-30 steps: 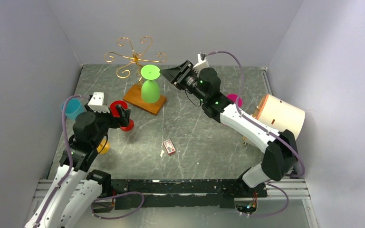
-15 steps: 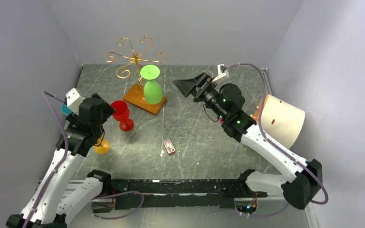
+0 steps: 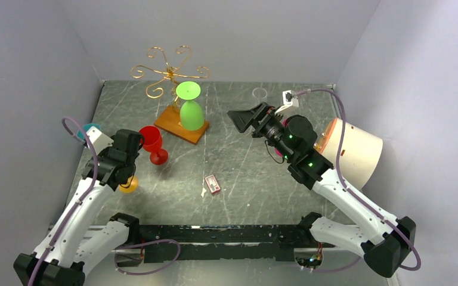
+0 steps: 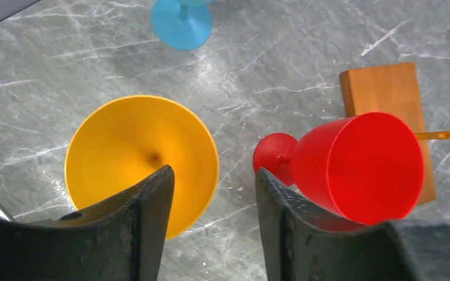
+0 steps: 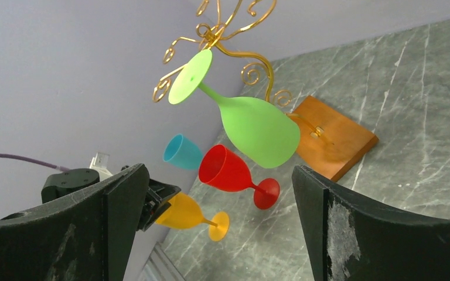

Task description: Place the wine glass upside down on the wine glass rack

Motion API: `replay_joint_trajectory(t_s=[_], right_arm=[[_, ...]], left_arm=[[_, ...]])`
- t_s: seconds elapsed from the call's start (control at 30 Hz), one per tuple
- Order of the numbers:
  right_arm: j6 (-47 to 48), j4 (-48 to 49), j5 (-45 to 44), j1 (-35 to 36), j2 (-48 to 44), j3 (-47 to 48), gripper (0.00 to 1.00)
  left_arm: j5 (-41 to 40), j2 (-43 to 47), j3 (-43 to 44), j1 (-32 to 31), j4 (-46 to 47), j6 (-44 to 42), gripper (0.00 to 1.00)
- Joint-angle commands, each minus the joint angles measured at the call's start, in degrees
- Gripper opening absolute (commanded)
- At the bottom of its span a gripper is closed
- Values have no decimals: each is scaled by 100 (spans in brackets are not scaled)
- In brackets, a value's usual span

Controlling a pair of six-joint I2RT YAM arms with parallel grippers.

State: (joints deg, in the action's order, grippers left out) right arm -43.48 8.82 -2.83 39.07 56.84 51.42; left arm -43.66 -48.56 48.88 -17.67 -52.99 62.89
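The gold wire wine glass rack (image 3: 168, 72) stands on its brown wooden base (image 3: 170, 121) at the back left. A green wine glass (image 3: 189, 111) hangs from it upside down, foot up in a scroll arm (image 5: 190, 76). My right gripper (image 3: 243, 118) is open and empty, well to the right of the green glass (image 5: 258, 129), which it faces through its wide jaws (image 5: 220, 170). My left gripper (image 3: 136, 154) is closing astride the rim of an upright yellow glass (image 4: 135, 146), next to a red glass (image 4: 357, 164), holding neither.
A blue glass (image 3: 89, 128) stands by the left wall. A small red box (image 3: 212, 183) lies mid-table. A cream cylinder (image 3: 353, 149) lies on its side at the right, behind my right arm. The red glass (image 3: 152, 143) stands just left of the rack's base.
My right gripper opened wider and drew back from the green glass to the right. My left gripper pulled away from the red glass toward the yellow one, and its jaws narrowed.
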Motion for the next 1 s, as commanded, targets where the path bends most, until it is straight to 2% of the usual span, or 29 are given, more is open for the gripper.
replay_joint_trajectory(t_s=[0.0, 0.17, 0.33, 0.4, 0.6, 0.97], right_arm=[[216, -117, 17, -13, -16, 78, 97], [169, 54, 279, -13, 41, 24, 96], [134, 233, 365, -10, 106, -52, 96], [207, 184, 274, -11, 112, -30, 96], [296, 55, 191, -15, 79, 8, 96], [626, -294, 158, -7, 48, 94, 97]], left_arm=[[-261, -83, -207, 9, -36, 348, 54], [-68, -268, -389, 10, 26, 480, 46], [-211, -331, -318, 12, -330, 758, 16], [-311, -255, -331, 14, -390, 814, 8], [-317, 39, -354, 9, -374, 881, 7], [-472, 530, 333, 5, -896, 897, 7]])
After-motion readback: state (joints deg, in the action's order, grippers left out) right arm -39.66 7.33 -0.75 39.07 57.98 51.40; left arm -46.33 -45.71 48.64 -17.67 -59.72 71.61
